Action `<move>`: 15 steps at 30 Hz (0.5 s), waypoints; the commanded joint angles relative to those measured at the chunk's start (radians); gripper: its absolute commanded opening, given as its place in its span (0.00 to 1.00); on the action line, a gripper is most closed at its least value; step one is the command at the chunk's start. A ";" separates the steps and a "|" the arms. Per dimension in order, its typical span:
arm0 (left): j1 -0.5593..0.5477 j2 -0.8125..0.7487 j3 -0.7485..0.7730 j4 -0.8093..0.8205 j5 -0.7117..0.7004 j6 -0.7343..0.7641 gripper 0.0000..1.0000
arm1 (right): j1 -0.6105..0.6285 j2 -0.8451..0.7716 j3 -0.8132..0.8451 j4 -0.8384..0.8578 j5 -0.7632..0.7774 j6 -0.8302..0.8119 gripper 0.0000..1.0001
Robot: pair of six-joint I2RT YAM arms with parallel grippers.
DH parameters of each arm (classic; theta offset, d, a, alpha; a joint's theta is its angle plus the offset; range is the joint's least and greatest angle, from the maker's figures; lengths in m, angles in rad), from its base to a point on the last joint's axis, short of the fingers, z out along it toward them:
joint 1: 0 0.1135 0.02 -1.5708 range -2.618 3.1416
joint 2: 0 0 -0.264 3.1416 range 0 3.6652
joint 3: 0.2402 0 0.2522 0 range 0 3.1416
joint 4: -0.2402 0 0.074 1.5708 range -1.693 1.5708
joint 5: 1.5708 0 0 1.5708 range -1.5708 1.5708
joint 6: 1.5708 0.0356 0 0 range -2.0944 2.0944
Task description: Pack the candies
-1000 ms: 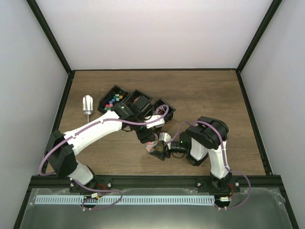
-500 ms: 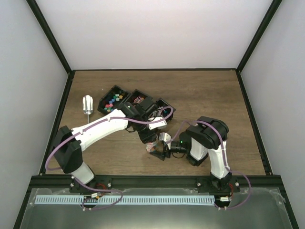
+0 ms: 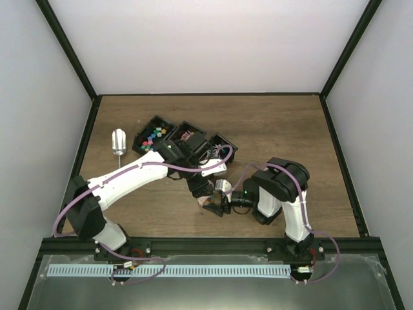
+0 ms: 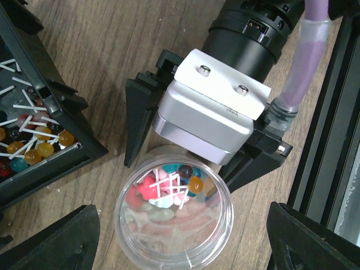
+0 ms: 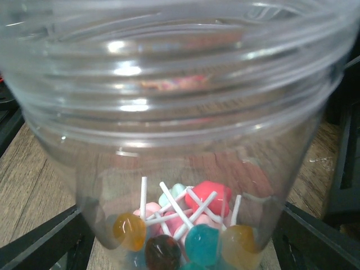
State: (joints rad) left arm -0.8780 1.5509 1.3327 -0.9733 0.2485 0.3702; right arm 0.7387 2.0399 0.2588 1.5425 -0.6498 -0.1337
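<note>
A small clear jar (image 4: 173,216) stands on the wood table and holds several candies (image 4: 169,188): round lollipops on white sticks and pink, red and pale green pieces. My right gripper (image 5: 183,239) is shut on the jar (image 5: 180,101), one black finger (image 5: 45,242) on each side. Its silver body (image 4: 211,112) shows in the left wrist view. My left gripper (image 4: 183,230) is open and empty, hovering right above the jar's mouth, fingers (image 4: 56,242) spread wider than the jar. In the top view the jar (image 3: 210,200) sits between both grippers.
Three black bins stand in a row at the back left: one with bright star-shaped candies (image 3: 152,135), a middle one (image 3: 188,134), and one with lollipops (image 4: 28,140) close beside the jar. A silver scoop (image 3: 118,141) lies left of the bins.
The left arm swung slightly toward the bins and came back, its gripper staying over the jar. The right arm and the jar have not moved.
</note>
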 commanded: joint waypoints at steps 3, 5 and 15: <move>-0.024 0.009 -0.047 0.062 -0.023 -0.056 0.88 | 0.010 0.026 0.022 0.363 0.011 0.005 0.84; -0.030 0.011 -0.062 0.071 -0.024 -0.078 0.89 | 0.010 0.033 0.033 0.363 0.006 0.009 0.83; -0.035 0.024 -0.085 0.076 -0.069 -0.098 0.84 | 0.010 0.058 0.067 0.363 0.006 0.024 0.77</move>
State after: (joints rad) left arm -0.9085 1.5547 1.2579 -0.8986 0.1978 0.2878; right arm 0.7418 2.0769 0.3103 1.5425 -0.6548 -0.1112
